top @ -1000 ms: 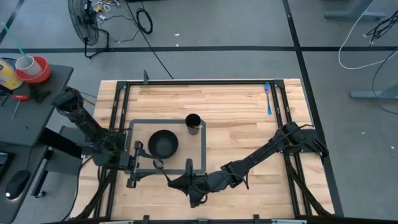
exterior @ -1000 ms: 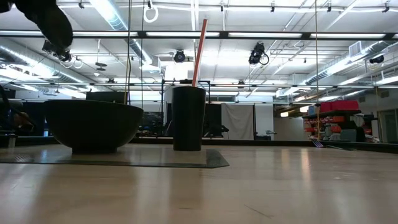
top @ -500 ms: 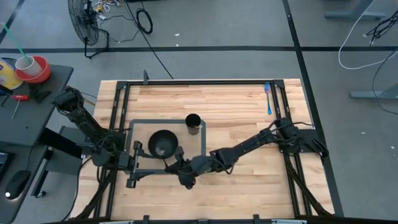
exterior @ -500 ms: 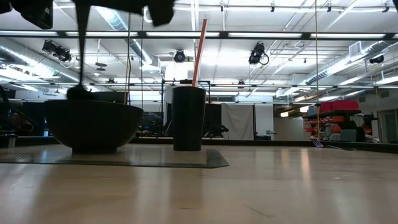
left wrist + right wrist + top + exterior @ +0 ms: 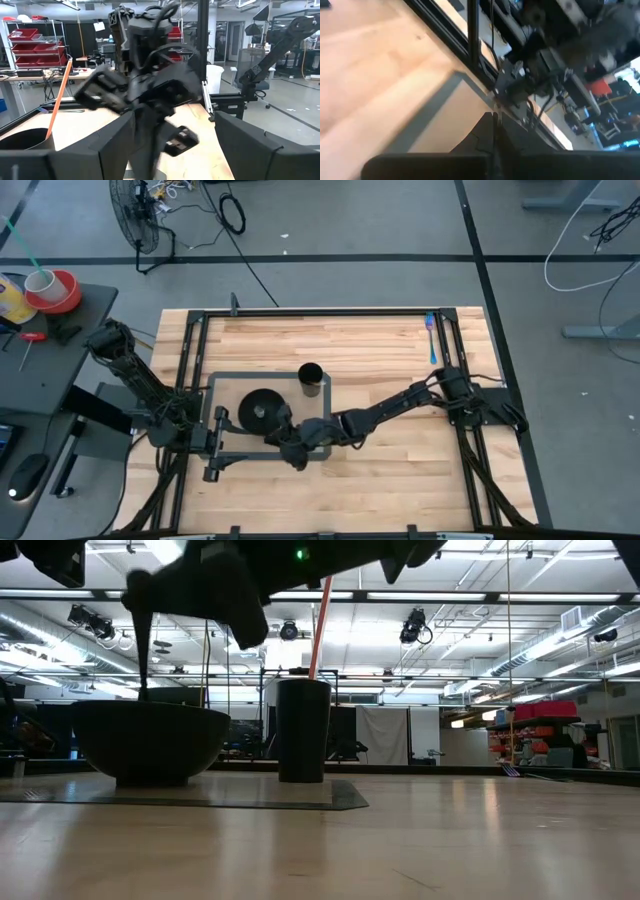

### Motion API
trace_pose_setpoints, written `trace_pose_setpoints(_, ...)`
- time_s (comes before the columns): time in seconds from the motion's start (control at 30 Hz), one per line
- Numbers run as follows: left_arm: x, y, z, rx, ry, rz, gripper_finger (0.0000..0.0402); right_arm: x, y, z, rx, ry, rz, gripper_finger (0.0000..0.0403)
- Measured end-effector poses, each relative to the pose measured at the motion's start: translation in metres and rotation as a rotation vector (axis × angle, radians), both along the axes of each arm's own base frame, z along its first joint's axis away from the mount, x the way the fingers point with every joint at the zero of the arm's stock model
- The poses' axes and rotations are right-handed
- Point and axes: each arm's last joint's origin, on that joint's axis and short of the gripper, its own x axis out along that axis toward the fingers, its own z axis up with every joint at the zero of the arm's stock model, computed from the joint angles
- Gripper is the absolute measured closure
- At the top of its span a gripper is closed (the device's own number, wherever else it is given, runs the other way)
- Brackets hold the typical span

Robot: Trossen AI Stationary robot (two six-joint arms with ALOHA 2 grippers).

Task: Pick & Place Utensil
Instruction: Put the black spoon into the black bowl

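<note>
A black bowl [image 5: 256, 408] [image 5: 150, 740] sits on a grey mat [image 5: 327, 416]. Behind it on the mat stands a black cup [image 5: 311, 378] [image 5: 303, 730] with an orange straw [image 5: 320, 625]. My right gripper [image 5: 283, 432] [image 5: 150, 595] hovers over the bowl's near right side, shut on a thin dark utensil [image 5: 145, 655]. The utensil's lower end drops behind the bowl's rim and is hidden. My left gripper [image 5: 224, 443] [image 5: 175, 160] waits open, high above the mat's left near corner. A blue utensil [image 5: 431, 338] lies at the table's far right. My right gripper pinches the dark utensil's handle [image 5: 494, 131] near its top end between its two fingers [image 5: 507, 145], coming from above and slanting down. The utensil hangs nearly upright below the fingers. Its shaft [image 5: 146, 670] runs down into the bowl, where its lower end is hidden.
The black frame rails [image 5: 190, 360] run along the table's edges. My right arm [image 5: 400, 402] stretches low across the table from the right side. Bare wood [image 5: 390, 470] lies to the right of the mat and along the near edge.
My right gripper has travelled from the near edge toward the bowl, moving far and left with the utensil held shut in it. The hanging utensil came over the bowl's rim and its lower end has sunk inside the bowl.
</note>
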Motion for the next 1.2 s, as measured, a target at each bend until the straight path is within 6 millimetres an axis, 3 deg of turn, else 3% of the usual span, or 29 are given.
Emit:
trace_pose_setpoints(0.57,0.000,0.000,0.000,0.000,0.000,-0.003,0.0126,0.003,-0.018,-0.006,0.115,0.077,-0.027,0.0388)
trace_pose_setpoints(1.2,0.000,0.000,0.000,0.001,0.000,-0.003,0.0126,0.001,-0.014,-0.007,0.185,0.095,-0.047,0.0294)
